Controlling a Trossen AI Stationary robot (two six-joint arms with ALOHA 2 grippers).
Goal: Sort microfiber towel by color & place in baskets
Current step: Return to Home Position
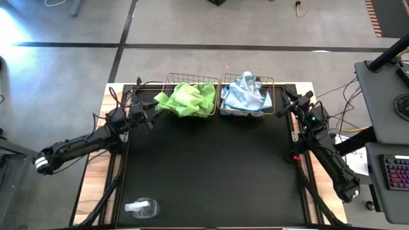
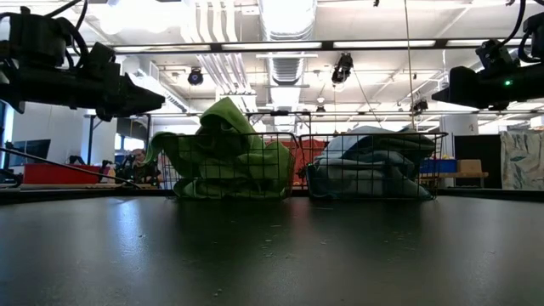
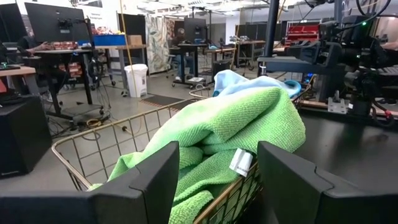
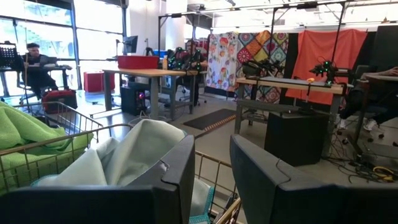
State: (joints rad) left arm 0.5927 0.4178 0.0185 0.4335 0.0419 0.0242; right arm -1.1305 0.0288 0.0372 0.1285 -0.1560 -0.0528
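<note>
Two wire baskets stand side by side at the mat's far edge. The left basket [image 1: 171, 78] holds lime green towels [image 1: 188, 97], and one corner hangs over its left rim. The right basket [image 1: 272, 80] holds pale blue towels [image 1: 245, 96]. My left gripper [image 1: 155, 108] hovers open just left of the green basket, with the green towels [image 3: 236, 124] ahead of its fingers. My right gripper [image 1: 285, 106] hovers open just right of the blue basket, facing the blue towels [image 4: 134, 152]. In the low view both grippers, left [image 2: 149, 100] and right [image 2: 442, 92], hang above table level.
A clear plastic item [image 1: 142, 207] lies near the mat's near left corner. The black mat [image 1: 211, 172] stretches between the baskets and the near edge. Cables run along both wooden table sides. A desk with a keyboard [image 1: 397, 172] stands to the right.
</note>
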